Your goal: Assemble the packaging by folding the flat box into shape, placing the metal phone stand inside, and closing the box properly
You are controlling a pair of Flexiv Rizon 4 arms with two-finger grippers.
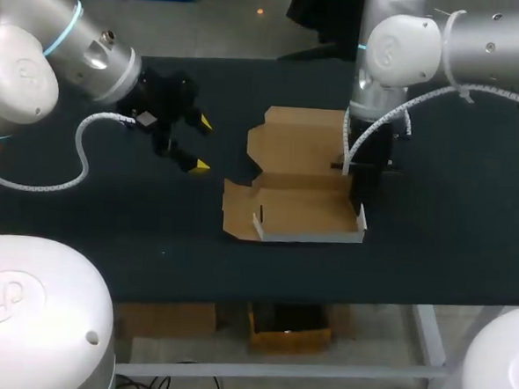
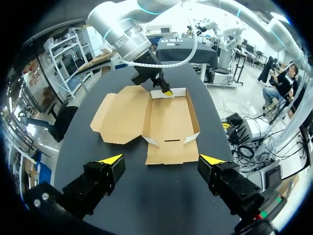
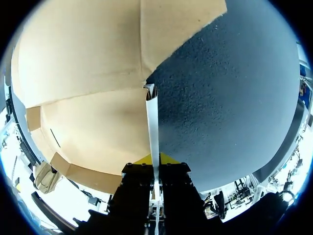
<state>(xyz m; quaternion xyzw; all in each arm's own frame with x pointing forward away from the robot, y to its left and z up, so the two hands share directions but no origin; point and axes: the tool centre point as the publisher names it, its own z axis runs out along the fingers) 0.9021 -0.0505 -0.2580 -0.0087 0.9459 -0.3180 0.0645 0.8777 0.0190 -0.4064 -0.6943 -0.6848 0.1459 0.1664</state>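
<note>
Box sits on the table, partly formed. The tray has some walls raised, the lid panel lies flat on the far side, and the left-end flap lies flat.

Right gripper is at the box's right-end wall. Its fingers are nearly closed and pinch the thin upright wall from both sides.

Left gripper hangs above the table, well left of the box. Its fingers are spread wide and hold nothing.

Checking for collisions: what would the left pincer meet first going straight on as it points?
The left pincer would probably meet the cardboard box first, at its near flap; depth is unclear.
</note>
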